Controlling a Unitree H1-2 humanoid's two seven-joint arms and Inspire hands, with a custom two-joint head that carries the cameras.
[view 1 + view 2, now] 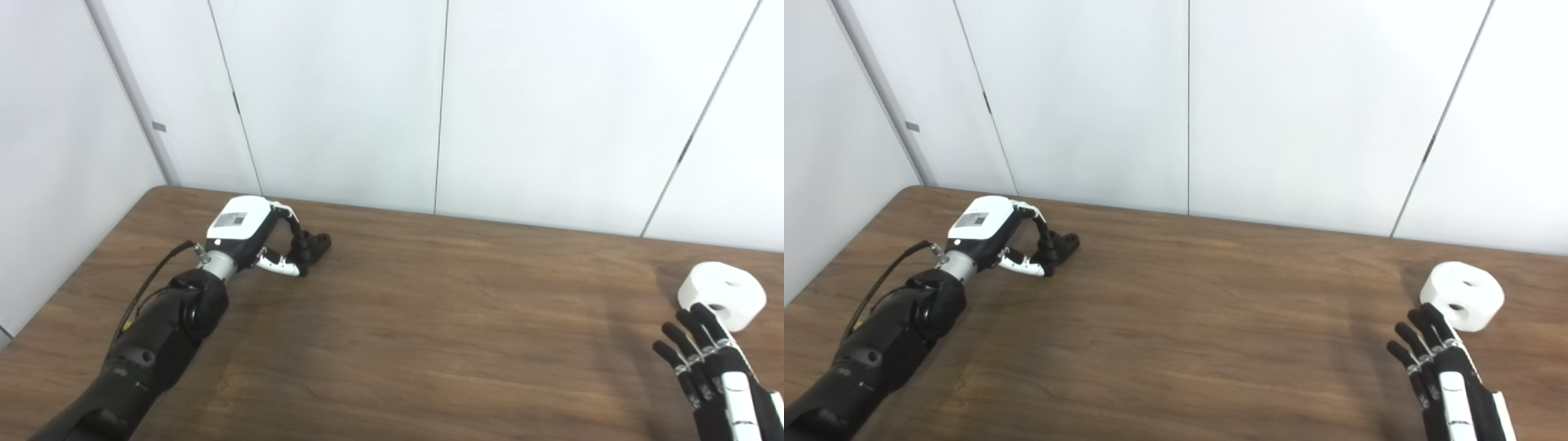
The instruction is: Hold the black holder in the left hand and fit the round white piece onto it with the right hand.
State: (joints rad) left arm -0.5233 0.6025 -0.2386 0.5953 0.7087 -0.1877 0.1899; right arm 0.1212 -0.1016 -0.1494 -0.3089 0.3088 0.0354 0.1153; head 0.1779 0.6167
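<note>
Two hands show over the brown table (429,331). Nearest, at the lower right of the frame, the right hand (716,373) is released, its fingers (686,343) straight and spread, holding nothing; their tips lie just beside the round white piece (723,294), which rests on the table at the right edge. Farther back, at the upper left, the left hand (257,239) curls its fingers around the black holder (312,245), grasping it low at the tabletop near the white wall (343,92).

a small printed label sits on the white back of the left hand (245,228), too blurred to read.
</note>
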